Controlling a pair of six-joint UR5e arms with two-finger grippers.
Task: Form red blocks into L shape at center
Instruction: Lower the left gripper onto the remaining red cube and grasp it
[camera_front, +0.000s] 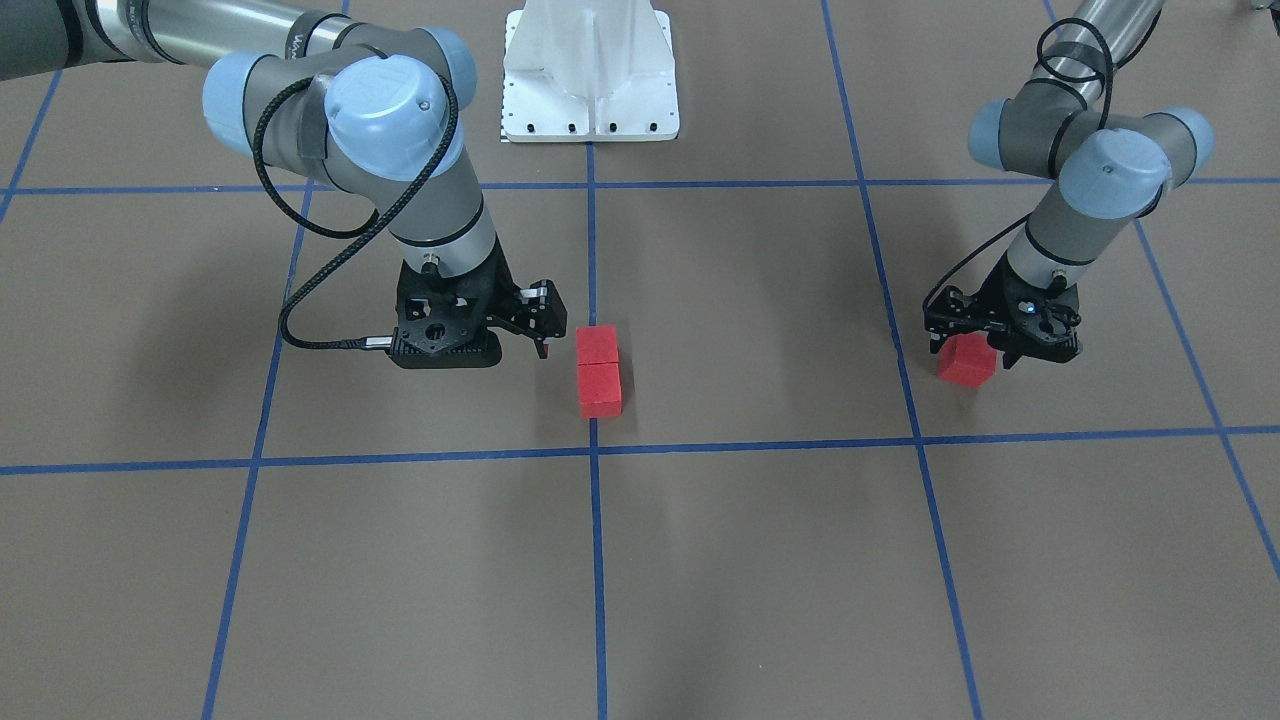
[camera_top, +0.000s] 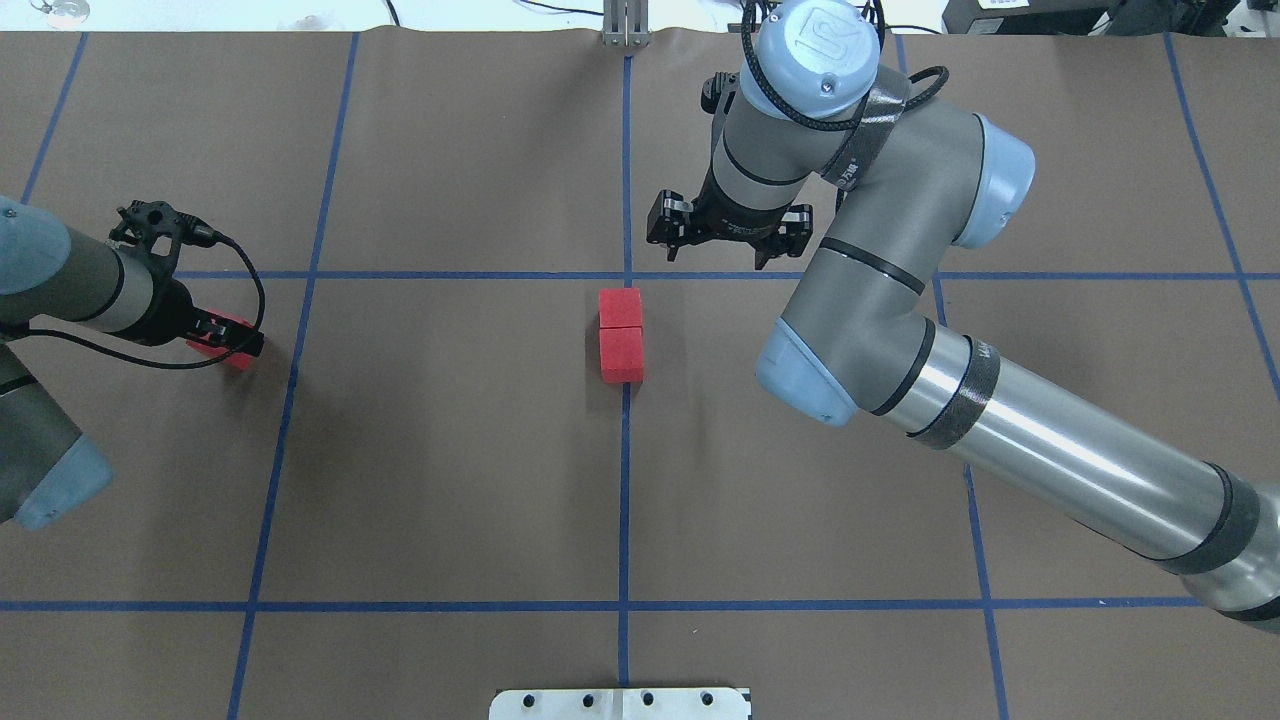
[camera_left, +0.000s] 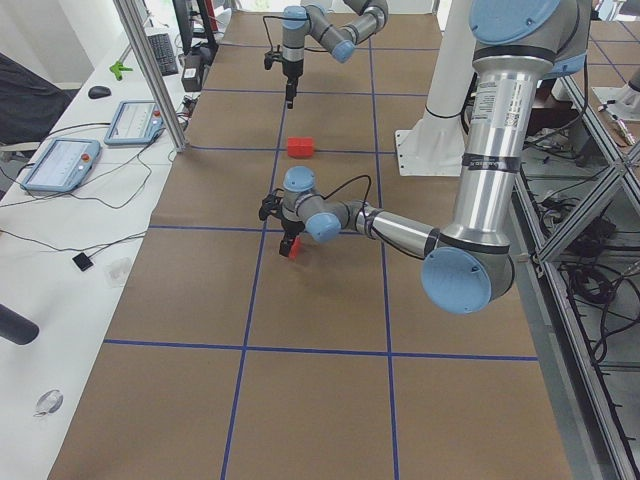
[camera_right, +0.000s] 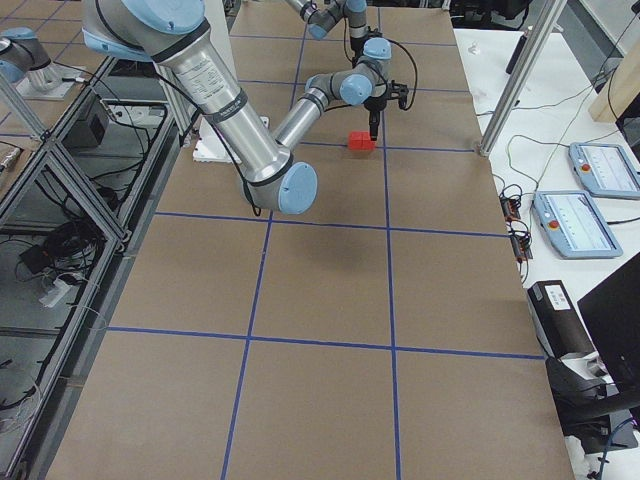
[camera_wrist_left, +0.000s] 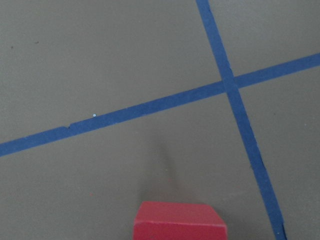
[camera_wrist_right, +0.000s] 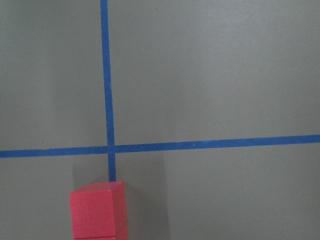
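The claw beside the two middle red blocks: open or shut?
Open: the right gripper has its fingers wide apart, gripping nothing.

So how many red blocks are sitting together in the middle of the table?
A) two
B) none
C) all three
A: two red blocks lie touching, end to end on the blue tape line, while the third red block is far off at the left gripper.

Brown table (camera_front: 750, 560) carries two touching red blocks (camera_front: 599, 372), a third (camera_front: 966, 362) well apart.
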